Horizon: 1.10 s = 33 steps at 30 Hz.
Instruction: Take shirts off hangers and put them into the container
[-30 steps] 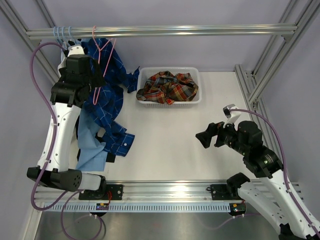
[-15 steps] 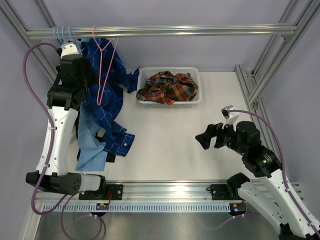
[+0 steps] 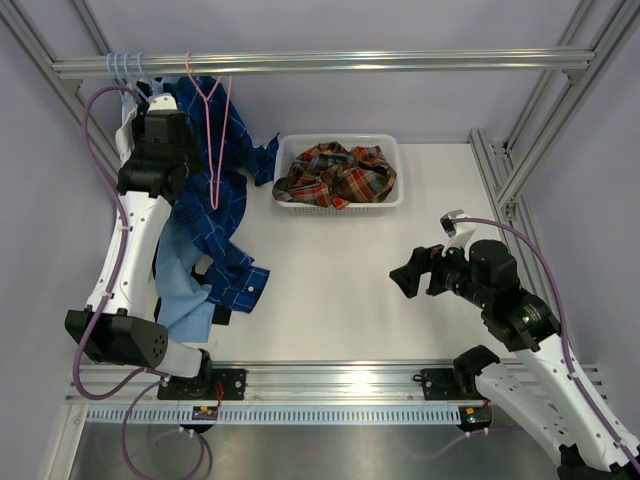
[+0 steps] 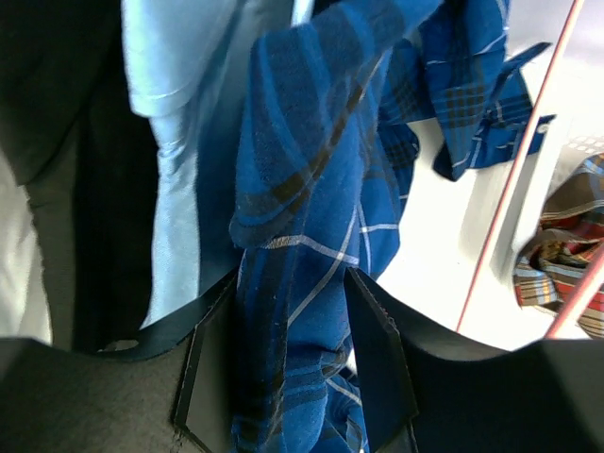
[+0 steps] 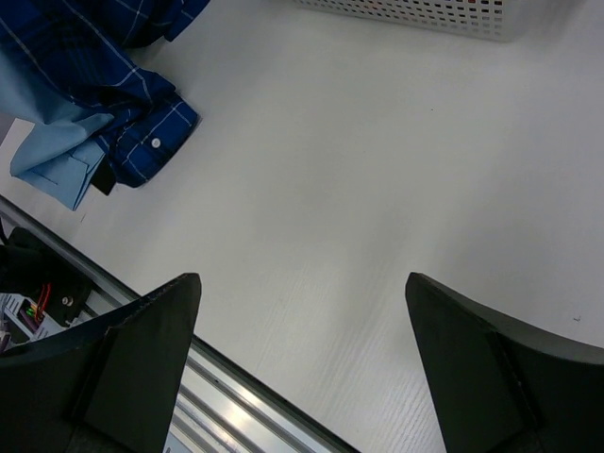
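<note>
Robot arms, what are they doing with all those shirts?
They are taking shirts off hangers and putting them in the white basket. The left gripper has its fingers on either side of a fold of the dark blue checked shirt, up by the pink hanger. It is hard to tell if it is pinching the cloth yet. The right gripper waits open above the table. One plaid shirt already lies in the basket.
</note>
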Available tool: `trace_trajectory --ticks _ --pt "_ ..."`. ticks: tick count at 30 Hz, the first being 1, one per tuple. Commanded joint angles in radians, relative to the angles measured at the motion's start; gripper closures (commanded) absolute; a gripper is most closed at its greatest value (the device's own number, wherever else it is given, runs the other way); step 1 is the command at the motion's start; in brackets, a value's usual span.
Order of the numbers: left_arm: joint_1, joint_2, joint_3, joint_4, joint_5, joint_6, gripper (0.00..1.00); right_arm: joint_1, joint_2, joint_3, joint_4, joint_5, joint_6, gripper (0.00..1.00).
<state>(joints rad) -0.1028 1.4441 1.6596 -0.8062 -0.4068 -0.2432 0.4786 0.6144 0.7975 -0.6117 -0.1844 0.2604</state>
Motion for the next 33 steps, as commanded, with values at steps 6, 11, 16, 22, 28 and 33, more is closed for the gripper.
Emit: trace_trajectory --ticks 6,11,16,22,28,33 --pt "0.005 -0.001 0.002 0.12 0.071 0.03 0.52 -0.005 0.019 0.002 0.007 0.014 0.004 0.0" --pt "0.005 0.027 0.017 0.17 0.039 0.058 0.7 -0.003 0.033 0.003 0.009 0.014 0.005 0.0" --pt "0.009 -0.003 0.003 0.257 0.017 0.11 1.0 -0.003 0.027 0.006 0.0 0.025 0.003 0.01" --pt "0.009 -0.1 0.0 0.344 0.019 0.179 1.0 -0.005 0.015 0.006 -0.006 0.033 0.007 0.0" --pt "0.009 -0.171 0.038 0.366 0.037 0.208 1.0 -0.005 0.001 0.002 -0.01 0.019 0.01 0.01" --pt "0.008 -0.212 0.057 0.161 0.03 0.142 1.0 -0.003 -0.008 0.003 -0.014 0.005 0.008 0.01"
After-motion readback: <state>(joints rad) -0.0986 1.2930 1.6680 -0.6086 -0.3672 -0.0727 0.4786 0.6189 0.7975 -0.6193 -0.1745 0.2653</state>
